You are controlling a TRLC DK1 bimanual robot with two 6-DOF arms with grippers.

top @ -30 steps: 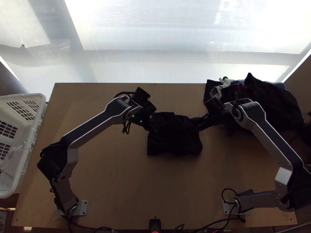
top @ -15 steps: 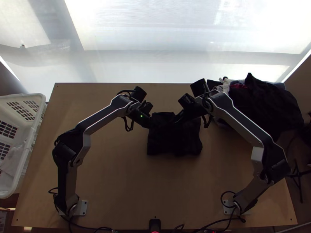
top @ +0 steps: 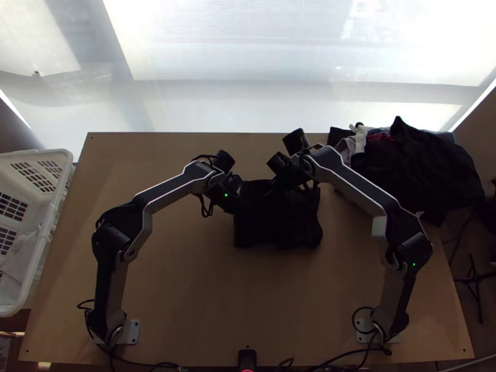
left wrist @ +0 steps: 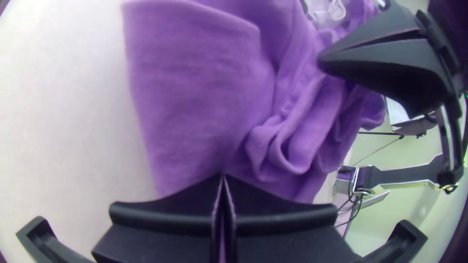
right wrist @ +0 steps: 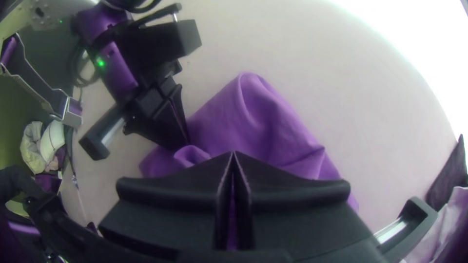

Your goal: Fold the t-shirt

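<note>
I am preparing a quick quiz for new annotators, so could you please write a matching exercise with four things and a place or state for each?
Things:
1. T-shirt
2. White basket
3. Clothes pile
4. Right tool

Places or states:
A. At the far right corner of the table
B. Shut
C. Near the middle of the table
D. Beside the table's left edge

Pairs: 1-C, 2-D, 3-A, 4-B
</note>
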